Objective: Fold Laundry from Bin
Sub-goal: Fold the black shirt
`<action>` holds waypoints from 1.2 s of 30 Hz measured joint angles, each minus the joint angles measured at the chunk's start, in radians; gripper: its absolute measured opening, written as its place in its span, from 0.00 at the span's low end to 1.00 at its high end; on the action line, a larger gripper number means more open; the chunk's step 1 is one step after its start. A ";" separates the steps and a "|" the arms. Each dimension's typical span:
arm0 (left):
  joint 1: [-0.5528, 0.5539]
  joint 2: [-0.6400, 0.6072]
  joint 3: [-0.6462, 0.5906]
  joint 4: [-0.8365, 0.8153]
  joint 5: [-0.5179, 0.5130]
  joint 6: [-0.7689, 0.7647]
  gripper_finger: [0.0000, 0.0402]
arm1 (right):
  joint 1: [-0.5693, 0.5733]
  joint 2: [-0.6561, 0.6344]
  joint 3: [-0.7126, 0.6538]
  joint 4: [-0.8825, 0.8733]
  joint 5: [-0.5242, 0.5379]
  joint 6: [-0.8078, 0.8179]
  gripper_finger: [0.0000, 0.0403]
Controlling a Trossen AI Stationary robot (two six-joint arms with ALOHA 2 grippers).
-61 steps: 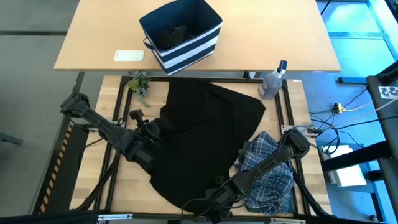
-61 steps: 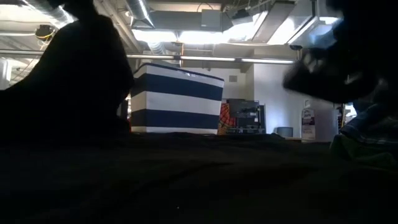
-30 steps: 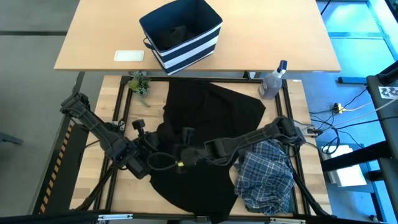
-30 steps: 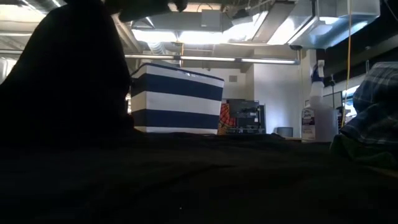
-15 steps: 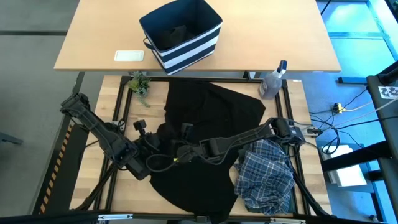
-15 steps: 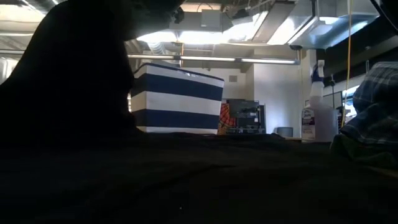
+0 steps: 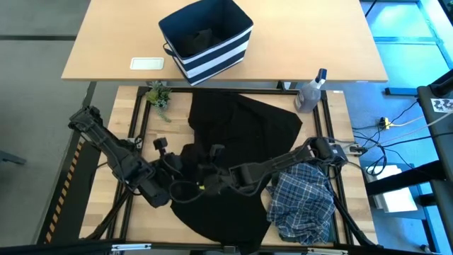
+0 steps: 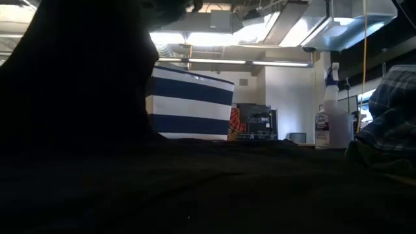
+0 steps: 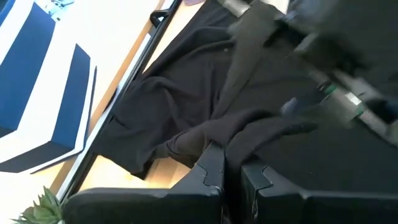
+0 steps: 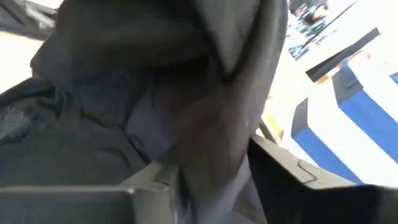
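Observation:
The black garment (image 7: 244,131) lies spread over the middle of the table. Its left side is gathered and raised. My left gripper (image 7: 188,163) is there, coming from the table's left, shut on the cloth (image 9: 227,158). My right gripper (image 7: 203,178) reaches across the garment from the right and meets the same raised bunch (image 10: 211,168). The blue-and-white plaid shirt (image 7: 304,202) lies crumpled at the near right. The striped bin (image 7: 205,39) stands on the far table with a dark cloth (image 7: 202,35) inside. My left gripper pinches a bunched fold at the black garment's left side (image 9: 214,134) between its two fingers, slanting down from the table's left. The fold is lifted; the rest of the garment lies on the table. My right gripper has a raised fold of the same garment (image 10: 217,118) between its two fingers, several layers thick. It comes from the table's right, slanting slightly down, close beside the left gripper's hold.
A clear spray bottle (image 7: 310,92) stands at the table's far right corner. A small green plant (image 7: 159,95) sits at the far left corner. A white flat object (image 7: 147,64) lies on the far table left of the bin.
My right arm has swung from the table's near edge across the garment to the raised bunch beside my left gripper, and its wrist has turned. My left gripper has risen a little, and the lifted cloth stands higher and wider in the low view.

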 joint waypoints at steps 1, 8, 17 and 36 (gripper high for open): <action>-0.004 0.000 0.000 0.000 0.003 0.000 0.00 | 0.011 0.000 0.000 -0.001 0.028 -0.020 0.37; -0.016 0.000 0.000 0.002 0.011 -0.009 0.00 | 0.069 -0.001 0.000 0.007 0.115 -0.079 0.14; -0.033 0.001 0.000 0.075 0.085 0.000 0.00 | 0.110 -0.012 0.000 -0.032 0.125 -0.110 0.01; -0.088 0.145 -0.001 0.715 0.302 0.440 0.01 | 0.271 -0.182 0.001 -0.580 -0.133 0.220 0.00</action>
